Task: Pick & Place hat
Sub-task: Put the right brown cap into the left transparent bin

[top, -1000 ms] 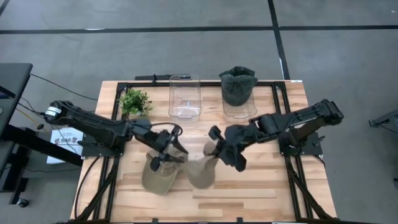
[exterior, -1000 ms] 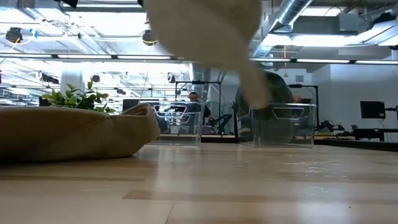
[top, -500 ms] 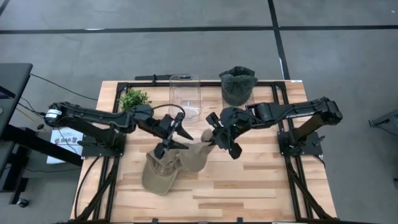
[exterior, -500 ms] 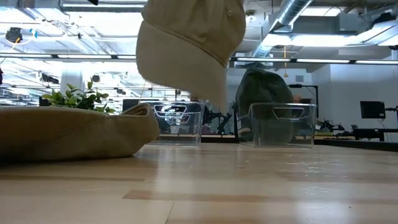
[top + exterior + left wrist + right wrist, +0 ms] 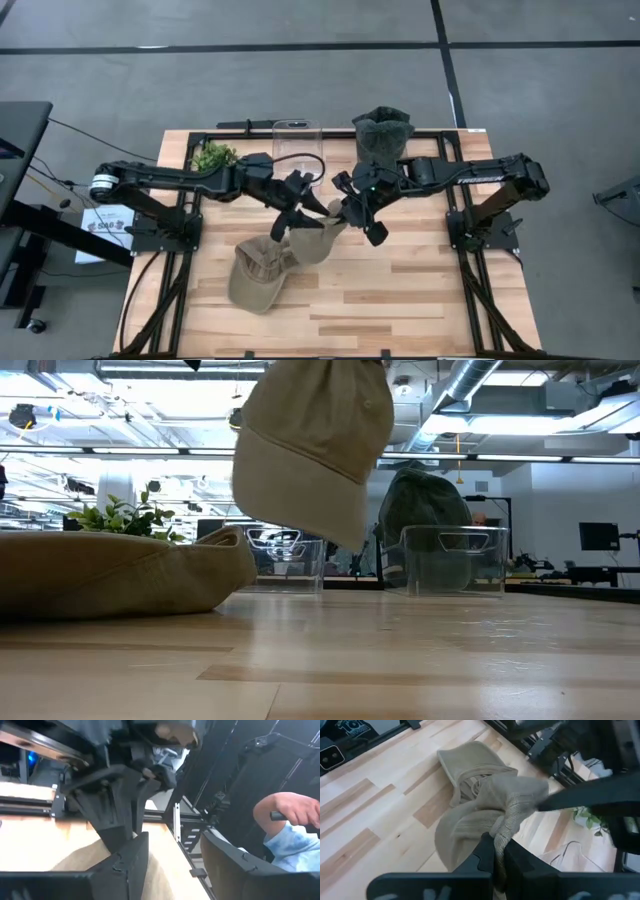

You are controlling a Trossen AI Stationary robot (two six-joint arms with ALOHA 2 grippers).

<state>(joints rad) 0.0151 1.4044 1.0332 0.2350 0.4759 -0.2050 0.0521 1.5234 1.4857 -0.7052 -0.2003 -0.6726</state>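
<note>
Two tan hats: one tan cap (image 5: 318, 238) hangs above mid-tabletop (image 5: 400, 290); another tan cap (image 5: 258, 282) lies near-left.
Right gripper (image 5: 347, 210): fingers clenched on bunched cap fabric.
Left gripper (image 5: 290, 212): fingers spread, beside the cap.
Handling: probably light, soft, floppy; grip the stiffer brim or a fabric fold.

Legible text: "10", top-left in the right wrist view.
</note>
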